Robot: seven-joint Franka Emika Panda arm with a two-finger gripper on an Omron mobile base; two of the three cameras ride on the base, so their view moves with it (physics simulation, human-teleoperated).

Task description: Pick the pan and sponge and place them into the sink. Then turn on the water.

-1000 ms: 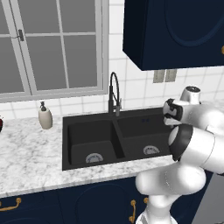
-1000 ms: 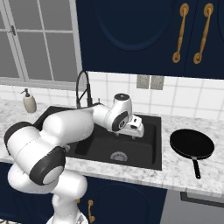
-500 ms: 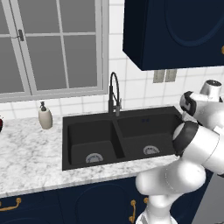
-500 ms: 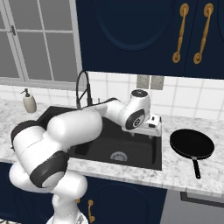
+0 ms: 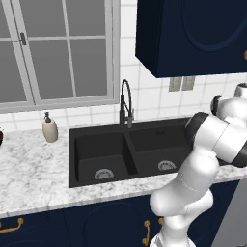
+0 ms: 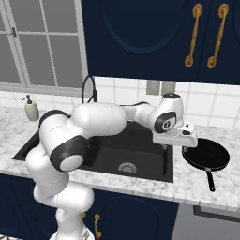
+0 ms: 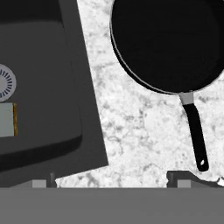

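Pan (image 6: pixel 206 155) on counter (image 6: pixel 220 190), handle toward front edge

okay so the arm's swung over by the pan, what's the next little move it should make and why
Probably shift the open gripper sideways over the pan and start lowering. The pan sits untouched on the counter right of the sink, while the sponge already seems to lie in the basin beside the drain.
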